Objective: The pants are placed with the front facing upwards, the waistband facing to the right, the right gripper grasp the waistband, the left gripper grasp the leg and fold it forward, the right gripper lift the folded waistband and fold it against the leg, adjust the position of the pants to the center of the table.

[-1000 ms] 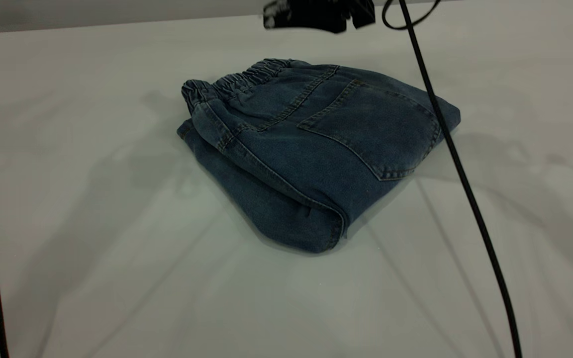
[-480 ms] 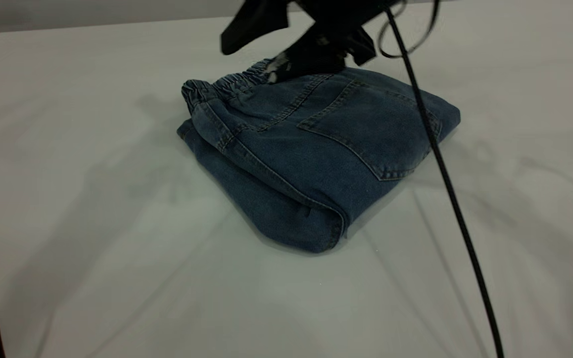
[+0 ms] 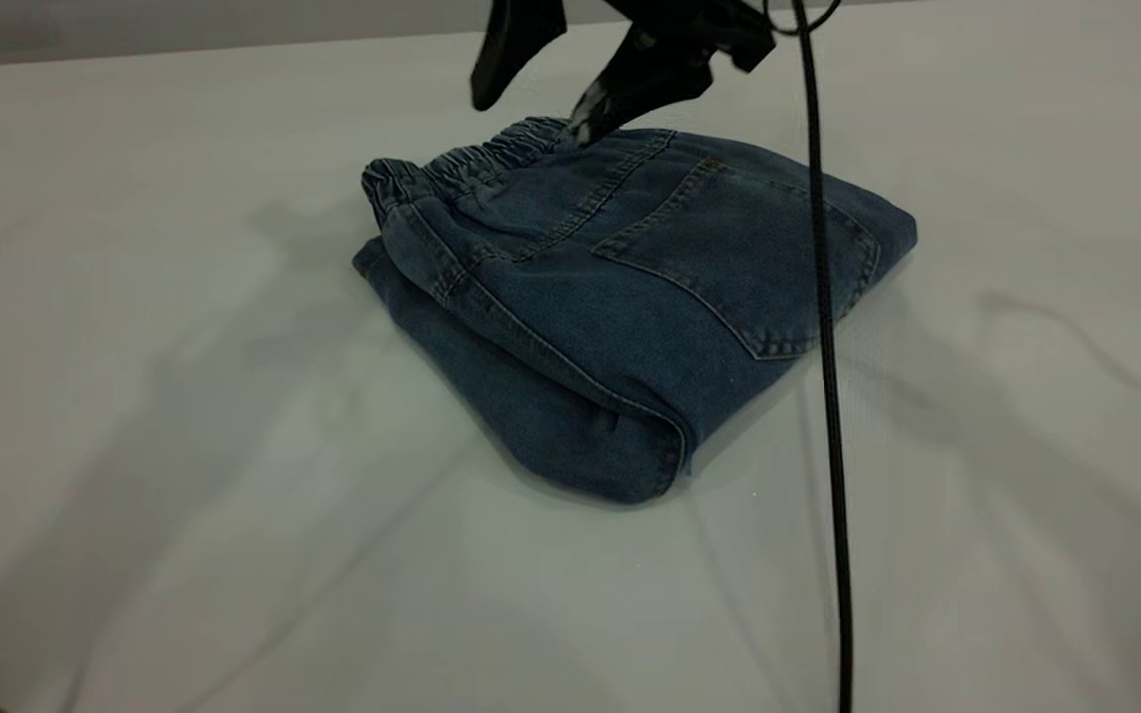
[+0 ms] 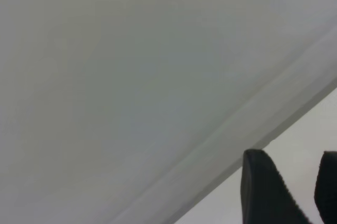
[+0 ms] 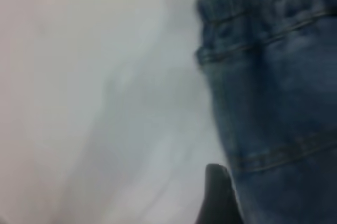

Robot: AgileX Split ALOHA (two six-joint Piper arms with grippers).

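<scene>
Under right tool (image 3: 541,84): folded pants (image 3: 630,297).

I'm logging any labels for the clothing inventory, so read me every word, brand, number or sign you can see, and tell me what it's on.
No readable text anywhere.
The pants: only stitching, a pocket and the waistband; no tag or brand shows.
The table: plain, unmarked.
The right end effector, open over the waistband: black, no lettering visible.
The black cable: no print visible.
</scene>
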